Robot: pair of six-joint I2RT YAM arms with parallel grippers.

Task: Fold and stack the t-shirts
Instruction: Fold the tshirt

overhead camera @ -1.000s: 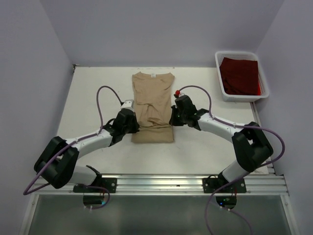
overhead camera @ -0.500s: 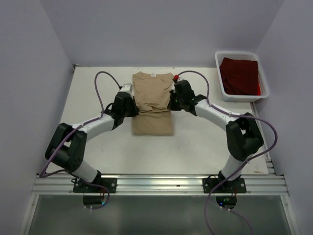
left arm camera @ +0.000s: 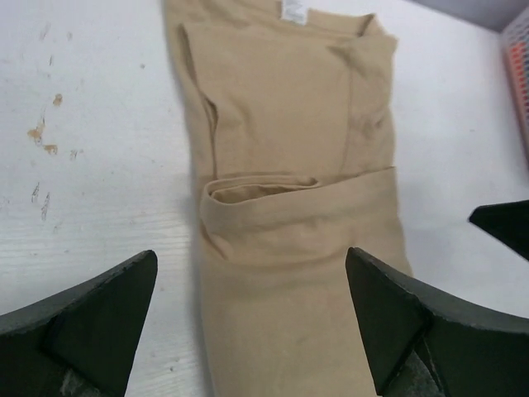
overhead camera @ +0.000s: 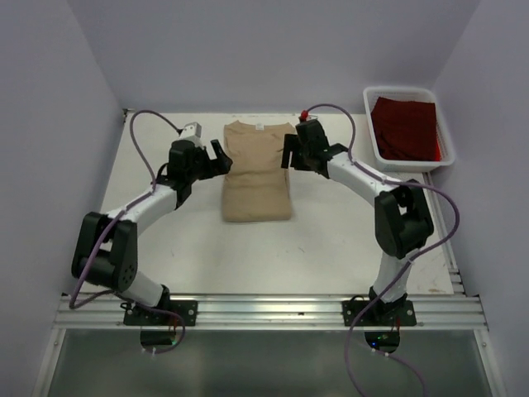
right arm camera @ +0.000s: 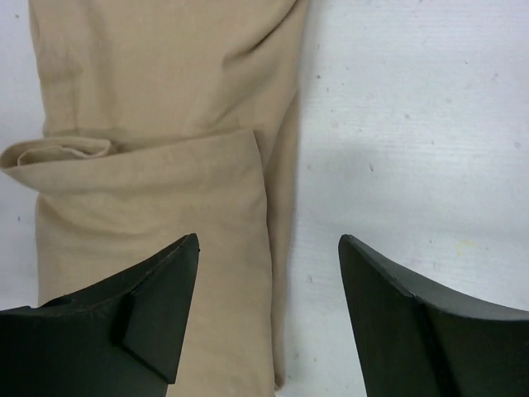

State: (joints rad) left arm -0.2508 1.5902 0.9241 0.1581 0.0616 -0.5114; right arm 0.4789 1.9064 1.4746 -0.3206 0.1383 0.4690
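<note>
The tan t-shirt (overhead camera: 257,175) lies flat mid-table as a narrow strip, its lower part folded up over itself, the folded edge (left arm camera: 297,188) lying across its middle. Its white neck label (left arm camera: 293,10) points to the far side. My left gripper (overhead camera: 218,157) hovers open beside the shirt's left edge; in its own view the left gripper (left arm camera: 252,322) straddles the cloth with nothing between its fingers. My right gripper (overhead camera: 288,155) is open at the shirt's right edge, and the wrist view has the right gripper (right arm camera: 269,281) over that edge, empty. The dark red t-shirt (overhead camera: 404,126) lies folded in the bin.
A white plastic bin (overhead camera: 371,132) stands at the far right corner of the table. Walls close in the left, back and right sides. Purple cables loop above both arms. The metal rail (overhead camera: 264,310) runs along the near edge.
Both grippers, shut on the tan shirt's lower edge, carried it up toward the collar, then let go and opened; the arms now reach further back.
</note>
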